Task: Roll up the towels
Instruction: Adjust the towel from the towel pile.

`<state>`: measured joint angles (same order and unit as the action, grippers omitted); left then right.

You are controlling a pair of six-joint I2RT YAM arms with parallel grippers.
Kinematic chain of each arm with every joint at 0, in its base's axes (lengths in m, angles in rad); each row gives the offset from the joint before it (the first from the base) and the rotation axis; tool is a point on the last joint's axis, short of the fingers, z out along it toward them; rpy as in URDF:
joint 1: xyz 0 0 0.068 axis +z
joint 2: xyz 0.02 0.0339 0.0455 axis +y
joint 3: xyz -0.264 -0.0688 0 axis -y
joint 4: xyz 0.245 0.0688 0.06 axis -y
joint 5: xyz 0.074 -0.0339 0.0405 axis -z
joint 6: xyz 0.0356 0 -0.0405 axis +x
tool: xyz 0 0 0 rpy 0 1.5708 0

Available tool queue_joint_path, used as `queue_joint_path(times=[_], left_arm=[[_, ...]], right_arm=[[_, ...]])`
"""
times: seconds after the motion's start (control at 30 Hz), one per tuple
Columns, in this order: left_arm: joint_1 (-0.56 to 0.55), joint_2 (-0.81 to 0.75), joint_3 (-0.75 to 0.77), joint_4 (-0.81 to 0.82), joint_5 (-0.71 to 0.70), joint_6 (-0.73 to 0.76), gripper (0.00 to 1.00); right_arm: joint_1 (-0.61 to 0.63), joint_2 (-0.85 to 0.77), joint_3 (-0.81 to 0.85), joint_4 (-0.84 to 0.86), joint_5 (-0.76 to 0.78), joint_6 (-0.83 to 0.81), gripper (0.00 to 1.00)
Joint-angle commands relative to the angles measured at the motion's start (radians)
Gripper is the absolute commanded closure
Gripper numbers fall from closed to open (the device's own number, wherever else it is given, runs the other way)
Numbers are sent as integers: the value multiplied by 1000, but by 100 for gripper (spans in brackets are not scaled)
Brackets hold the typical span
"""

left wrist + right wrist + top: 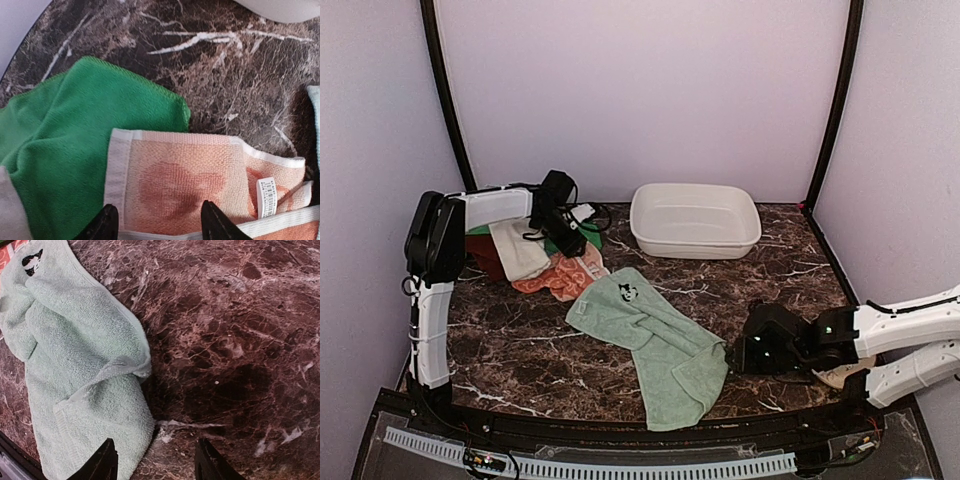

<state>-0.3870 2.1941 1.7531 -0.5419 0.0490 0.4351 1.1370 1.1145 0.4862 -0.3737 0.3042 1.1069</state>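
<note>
L pincer [157,222] apart, orange towel [190,180] under it, green towel [75,125] beside. R pincer [156,462] apart over worktop [240,340]; sage towel [75,355] by one finger.

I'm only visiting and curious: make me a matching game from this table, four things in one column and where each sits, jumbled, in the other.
1 sage-green towel
2 orange towel
3 bright green towel
4 white basin

A empty, at the back of the table
B partly under the orange one
C reaching the front edge, beside the right hand
D under the open left hand, barcode tag showing

Pairs: 1-C, 2-D, 3-B, 4-A
</note>
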Motion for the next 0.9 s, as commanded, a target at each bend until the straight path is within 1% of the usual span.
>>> queue_joint_path(times=[0.0,0.1,0.17,0.2,0.33,0.4,0.57,0.67,0.77,0.87], left_arm=[[5,-54,114,-119,24,33,40],[17,-110,156,-200,145,23,40],[13,-145,114,-250,237,18,40],[8,-162,73,-254,261,14,40],[-30,-223,-172,-124,235,10,42],[-32,-214,-222,-96,221,-1,43],[-31,-167,-253,-6,72,-11,46],[-32,-130,-255,42,12,-15,46],[-33,-81,-244,141,-135,-24,47],[-21,-38,-206,226,-274,-26,48]], right_arm=[[48,40,114,-119,83,-36,46],[143,166,243,-150,141,-80,42],[211,269,327,-160,174,-111,40],[239,317,367,-158,184,-125,39],[291,488,474,-131,163,-177,38],[295,547,495,-111,141,-185,39],[289,604,506,-106,157,-189,41],[271,622,487,-73,152,-188,46],[252,628,474,-40,153,-182,54],[240,619,458,-4,153,-176,68]])
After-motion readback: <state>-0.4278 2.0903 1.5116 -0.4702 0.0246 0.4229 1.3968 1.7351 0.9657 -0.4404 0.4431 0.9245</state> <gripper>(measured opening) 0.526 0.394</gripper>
